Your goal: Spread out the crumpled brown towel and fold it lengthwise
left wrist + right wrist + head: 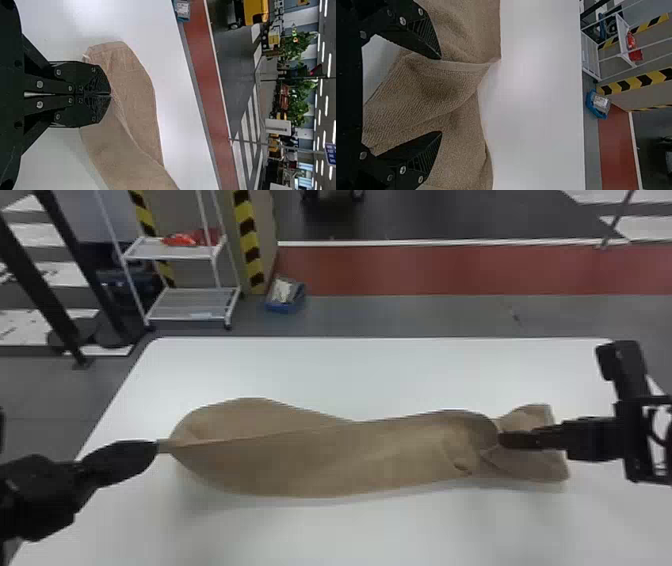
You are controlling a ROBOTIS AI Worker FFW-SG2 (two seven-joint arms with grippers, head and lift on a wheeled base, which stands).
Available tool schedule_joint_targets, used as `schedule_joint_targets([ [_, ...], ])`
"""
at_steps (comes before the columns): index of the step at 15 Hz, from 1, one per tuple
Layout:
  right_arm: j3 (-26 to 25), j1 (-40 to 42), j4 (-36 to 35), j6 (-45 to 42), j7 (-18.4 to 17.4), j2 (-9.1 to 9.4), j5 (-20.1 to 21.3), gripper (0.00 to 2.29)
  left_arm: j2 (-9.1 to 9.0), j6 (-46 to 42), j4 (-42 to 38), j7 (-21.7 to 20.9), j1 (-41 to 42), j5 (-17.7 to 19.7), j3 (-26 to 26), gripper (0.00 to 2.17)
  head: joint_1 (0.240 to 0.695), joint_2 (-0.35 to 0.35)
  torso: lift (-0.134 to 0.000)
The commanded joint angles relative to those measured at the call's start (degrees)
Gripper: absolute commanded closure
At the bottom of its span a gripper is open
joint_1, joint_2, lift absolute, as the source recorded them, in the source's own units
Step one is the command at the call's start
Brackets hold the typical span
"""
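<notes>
My left gripper (152,447) is at the left end of the brown towel (320,460), which stretches across the white table in a long, loosely bunched strip. In the left wrist view, my left gripper (110,95) is shut on an edge of the towel (134,87). Over the towel's folded, crumpled right end is my right gripper (505,440). In the right wrist view, my right gripper (441,95) stands open, with a raised fold of the towel (427,87) between its parted fingers.
The white table (380,375) extends behind and in front of the towel. Beyond its far edge, a white shelf cart (190,302) and a blue box (286,296) stand on the floor.
</notes>
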Motion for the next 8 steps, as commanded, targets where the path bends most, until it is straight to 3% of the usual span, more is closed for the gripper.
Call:
schedule_joint_targets([
  [1,1.3,0.5,-3.9,3.2,-2.1,1.28,-0.5,0.08,0.0,0.0,0.0,0.0,0.0,-0.1,0.1,1.34,0.695,0.074,-0.12],
  [3,2.3,0.7,-6.1,3.7,-6.4,2.34,-2.5,0.08,0.0,0.0,0.0,0.0,0.1,-0.2,0.2,1.34,0.695,0.099,-0.12],
  [8,8.6,4.1,-11.6,6.2,-6.2,2.16,0.8,0.18,0.18,-0.1,0.6,0.3,-0.1,-0.1,0.2,1.34,0.695,0.144,-0.12],
])
